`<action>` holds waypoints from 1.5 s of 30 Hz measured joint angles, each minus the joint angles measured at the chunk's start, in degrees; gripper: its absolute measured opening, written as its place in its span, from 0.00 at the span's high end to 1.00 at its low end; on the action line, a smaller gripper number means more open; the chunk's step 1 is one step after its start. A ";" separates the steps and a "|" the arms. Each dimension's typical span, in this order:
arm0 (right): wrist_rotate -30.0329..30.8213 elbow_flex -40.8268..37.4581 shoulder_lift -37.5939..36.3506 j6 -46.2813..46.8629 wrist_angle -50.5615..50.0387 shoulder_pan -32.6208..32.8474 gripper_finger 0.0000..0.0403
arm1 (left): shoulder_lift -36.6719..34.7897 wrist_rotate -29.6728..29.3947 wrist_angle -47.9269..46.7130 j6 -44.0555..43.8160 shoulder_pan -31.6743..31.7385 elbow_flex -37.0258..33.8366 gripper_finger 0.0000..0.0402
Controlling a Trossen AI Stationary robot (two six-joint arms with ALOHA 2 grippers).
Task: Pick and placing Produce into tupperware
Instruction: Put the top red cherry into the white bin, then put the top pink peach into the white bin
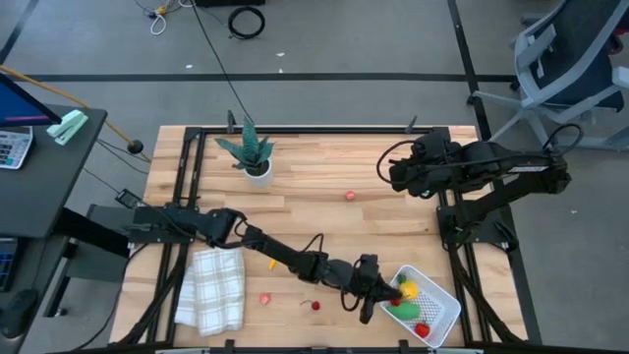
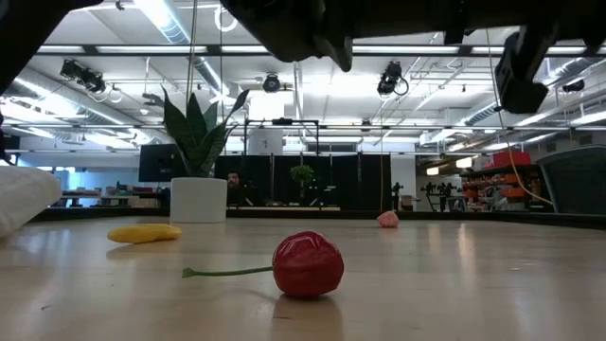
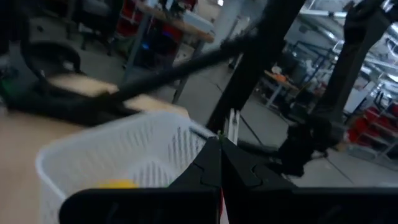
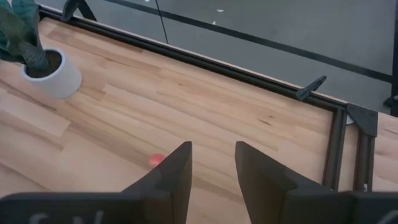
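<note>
White mesh plastic forms the tupperware (image 1: 444, 295), which sits tilted at the near right corner of the wooden table (image 1: 324, 177). Inside it lie a yellow pepper (image 1: 409, 290), a green oblong piece (image 1: 404, 310) and a red piece (image 1: 423, 330). The left arm stretches low across the table from the left side, and the left gripper (image 1: 377, 289) is at the basket's left rim with its fingers pressed tightly together; in the left wrist view a sliver of red shows between the fingertips, but whether anything is pinched there cannot be told. Loose produce lies on the wood: a cherry (image 1: 315, 305) with a thin stem just left of that gripper, a pink piece (image 1: 264, 297) beside the checked cloth (image 1: 210, 287), a thin yellow-orange piece (image 1: 272, 264) near the arm's middle, and a small pink-red piece (image 1: 349, 196) out in the centre. The right gripper (image 1: 389, 171) hangs over the far right part of the table, well apart from the basket, its fingers parted and empty. A spiky plant in a white pot (image 1: 257, 169) stands toward the far left.
</note>
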 joint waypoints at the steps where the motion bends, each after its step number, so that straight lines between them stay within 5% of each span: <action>1: 0.00 0.00 0.01 0.00 0.00 0.00 0.68 | 0.05 -0.06 -0.69 -0.13 -0.18 -0.02 1.00; 14: -0.86 0.00 -0.01 0.11 -0.02 0.02 0.68 | -0.10 -0.24 -11.45 1.78 0.07 0.03 0.96; 25: -1.87 0.01 -0.01 0.11 -0.02 0.02 0.68 | -0.88 -0.01 -9.95 -3.33 0.40 -0.02 0.68; 33: -11.23 0.00 -0.03 -9.98 0.52 1.73 0.68 | -9.15 13.82 -13.32 -5.80 2.89 0.00 0.60; 38: -22.56 0.00 -0.03 -15.57 5.40 7.42 0.68 | -16.55 22.21 -26.71 -2.01 4.31 0.05 0.62; 45: -21.10 0.00 1.61 -12.06 16.50 20.02 0.68 | -29.02 26.90 -57.30 3.76 4.53 0.03 0.67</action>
